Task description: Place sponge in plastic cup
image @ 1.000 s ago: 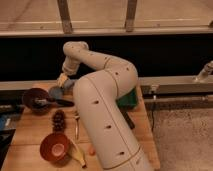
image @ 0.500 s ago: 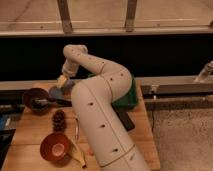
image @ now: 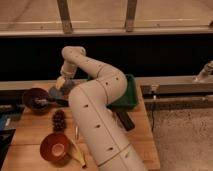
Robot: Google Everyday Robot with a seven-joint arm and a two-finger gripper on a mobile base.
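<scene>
ROBOT AT WORK: A white arm (image: 97, 115) arches over the wooden table (image: 30, 131) toward its far left corner, where the pincer (image: 57, 94) hangs low, jaws spread and pinching nothing. The sponge (image: 68, 86), a pale blue-grey patch, lies just beside the pincer, near the far edge. 1 dark maroon bowl (image: 34, 98) sits at the left edge, close to the pincer. 1 orange-red bowl (image: 55, 146) rests near the front left corner. A black block (image: 125, 121) lies toward the right edge, with a green bin (image: 129, 96) at the far right corner.
</scene>
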